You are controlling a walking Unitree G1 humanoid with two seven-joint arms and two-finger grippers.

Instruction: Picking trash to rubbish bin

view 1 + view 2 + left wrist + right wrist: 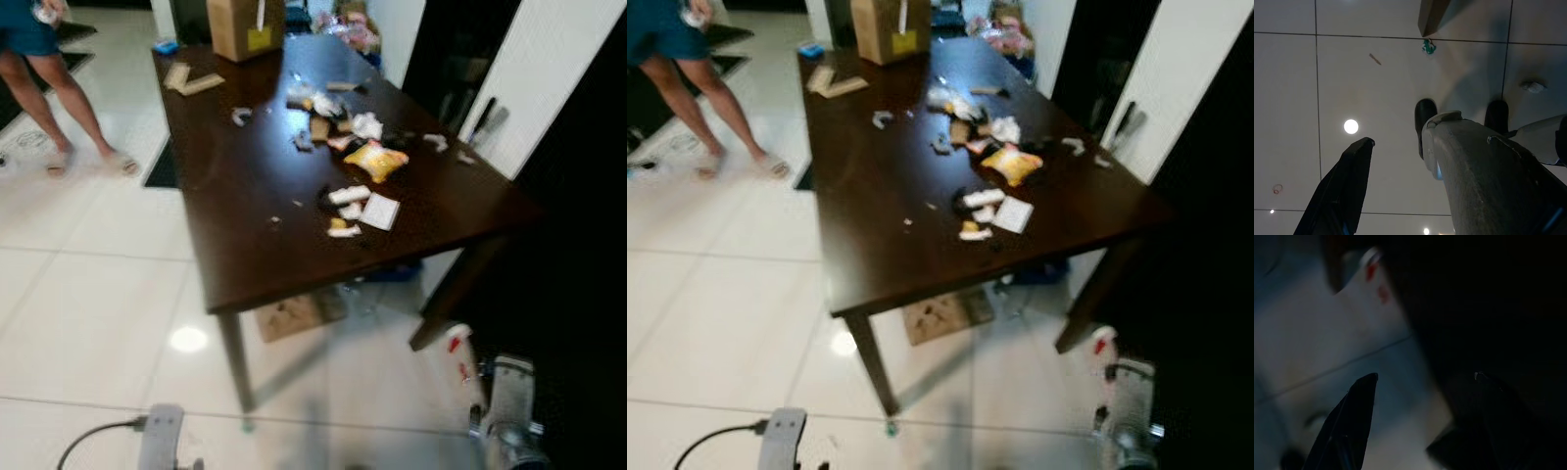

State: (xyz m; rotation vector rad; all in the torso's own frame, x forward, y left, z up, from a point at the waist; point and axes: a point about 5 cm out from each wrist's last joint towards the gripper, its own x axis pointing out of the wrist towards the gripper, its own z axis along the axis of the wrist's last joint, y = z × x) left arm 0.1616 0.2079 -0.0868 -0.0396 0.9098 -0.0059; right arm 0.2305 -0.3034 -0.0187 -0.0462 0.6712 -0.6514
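- Hanging low at our sides, both arms are moving: the left gripper (1400,186) points down at the white floor tiles (1366,88), its fingers spread apart with nothing between them, one black finger (1344,186) plain against the tile.
- Our right gripper (1420,421) hangs in shade beside something dark; one finger (1349,423) shows clearly and a second is faintly made out well apart from it, so we read it as open and empty.
- From the head views, our left wrist (160,436) and right wrist (509,411) sit at the lower edge of the scene, short of the table.
- Ahead of us stands the dark wooden table (245,225), its near corner leg (235,362) closest to our left side.
- The trash lies forward and up from both grippers, scattered on the table's right half: a yellow snack packet (375,160), a white paper square (380,211), and small wrappers (345,230) just beside it.
- We judge the right arm nearer to that cluster; we still need to close in before reaching.
- A cardboard box (245,27) stands at the far end, more cardboard (294,315) lies under the table, and a person (39,69) stands off to the left.
- We cannot make out a rubbish bin.
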